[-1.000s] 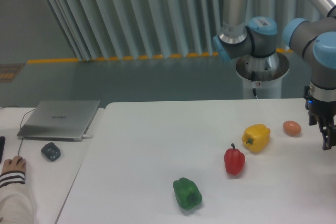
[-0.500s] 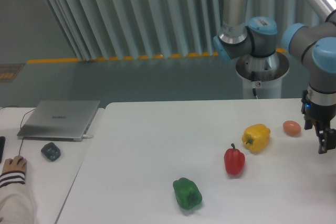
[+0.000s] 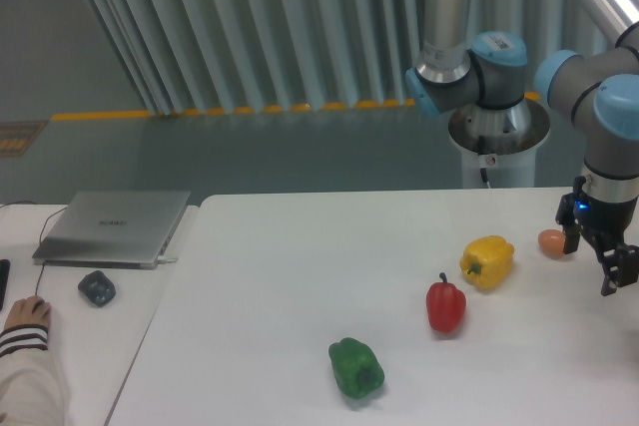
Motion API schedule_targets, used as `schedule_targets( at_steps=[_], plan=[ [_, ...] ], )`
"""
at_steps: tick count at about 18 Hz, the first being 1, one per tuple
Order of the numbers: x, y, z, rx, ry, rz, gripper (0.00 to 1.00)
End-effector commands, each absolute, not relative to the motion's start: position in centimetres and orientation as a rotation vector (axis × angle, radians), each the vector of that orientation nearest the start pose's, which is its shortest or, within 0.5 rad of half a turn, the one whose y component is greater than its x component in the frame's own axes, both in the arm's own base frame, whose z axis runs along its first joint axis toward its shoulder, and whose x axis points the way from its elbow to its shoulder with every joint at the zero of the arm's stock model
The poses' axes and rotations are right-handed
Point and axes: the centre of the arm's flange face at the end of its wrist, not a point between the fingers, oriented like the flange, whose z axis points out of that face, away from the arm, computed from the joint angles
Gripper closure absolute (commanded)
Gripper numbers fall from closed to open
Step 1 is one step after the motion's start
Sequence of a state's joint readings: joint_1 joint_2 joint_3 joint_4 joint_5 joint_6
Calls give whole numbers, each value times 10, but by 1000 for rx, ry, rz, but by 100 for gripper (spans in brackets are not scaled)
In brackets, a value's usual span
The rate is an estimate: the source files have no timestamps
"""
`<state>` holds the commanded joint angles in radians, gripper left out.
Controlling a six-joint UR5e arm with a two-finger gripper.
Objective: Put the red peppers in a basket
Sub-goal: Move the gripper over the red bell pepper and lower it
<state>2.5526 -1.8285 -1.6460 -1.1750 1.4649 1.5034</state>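
The red pepper stands on the white table right of centre, glossy, with its short dark stem pointing up. No basket shows in this view. My gripper hangs well above the table's right part, well to the right of the red pepper and past the yellow one. Its dark fingers point down and stand apart with nothing between them, so it is open.
A yellow pepper sits just up and right of the red one. An orange-brown egg lies right beside my gripper. A green pepper lies near the front. On the left side table are a laptop, a mouse and a person's hand.
My gripper has shifted left and slightly down, closing in on the egg, whose right side it now partly covers. The peppers have not moved.
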Motion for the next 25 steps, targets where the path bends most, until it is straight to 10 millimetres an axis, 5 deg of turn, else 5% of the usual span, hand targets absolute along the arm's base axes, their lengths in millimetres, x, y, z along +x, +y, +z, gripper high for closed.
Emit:
schedule_targets(
  at_steps=[5,13,21,25],
  plan=[
    [-391,455,348,-2930,739,16,0],
    [-365,485,356,-2979,331,12,0],
    [-311,550,325,-2937,-408,-19,0],
    [-290,549,335,-2954,-450,-39,0]
  ],
)
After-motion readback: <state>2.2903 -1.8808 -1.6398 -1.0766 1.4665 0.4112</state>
